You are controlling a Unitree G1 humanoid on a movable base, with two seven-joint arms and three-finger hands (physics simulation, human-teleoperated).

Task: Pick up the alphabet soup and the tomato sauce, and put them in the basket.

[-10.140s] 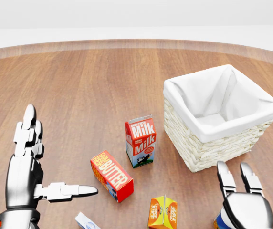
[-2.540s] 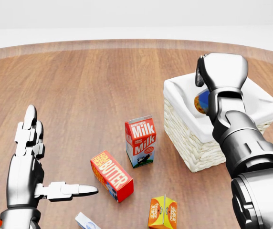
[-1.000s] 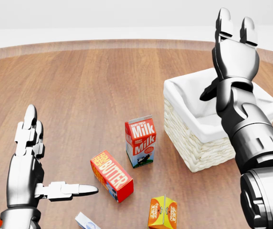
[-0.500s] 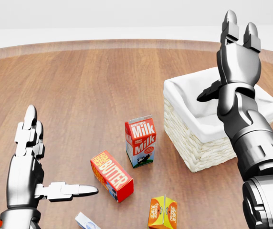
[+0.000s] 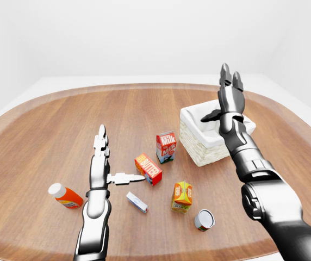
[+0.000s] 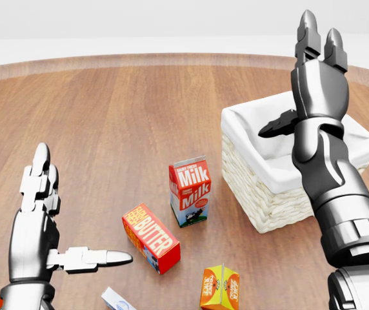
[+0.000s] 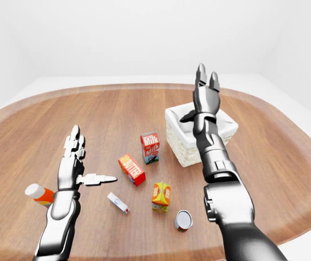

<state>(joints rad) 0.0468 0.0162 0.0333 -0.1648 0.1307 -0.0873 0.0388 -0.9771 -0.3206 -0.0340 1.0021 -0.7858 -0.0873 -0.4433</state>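
Observation:
My right hand (image 6: pixel 300 77) stands open above the white-lined wicker basket (image 6: pixel 268 206), fingers pointing up and thumb out to the left, with nothing in it. The arm hides part of the basket's inside, and no can shows there. A can with a red side and a silver end (image 5: pixel 204 219) lies on the wooden table near the bottom of the left-eye view, below the basket and apart from both hands. My left hand (image 6: pixel 68 219) hovers open and flat at the lower left of the head view, thumb pointing right toward the butter box.
A milk carton (image 6: pixel 189 191) stands left of the basket. Below it are a butter box (image 6: pixel 150 237) and an orange juice carton (image 6: pixel 220 288). A small white box (image 5: pixel 137 202) and an orange bottle (image 5: pixel 66 196) lie near my left arm.
My right hand held a blue and orange can over the basket earlier; now it is open, empty and raised. The left hand has not moved.

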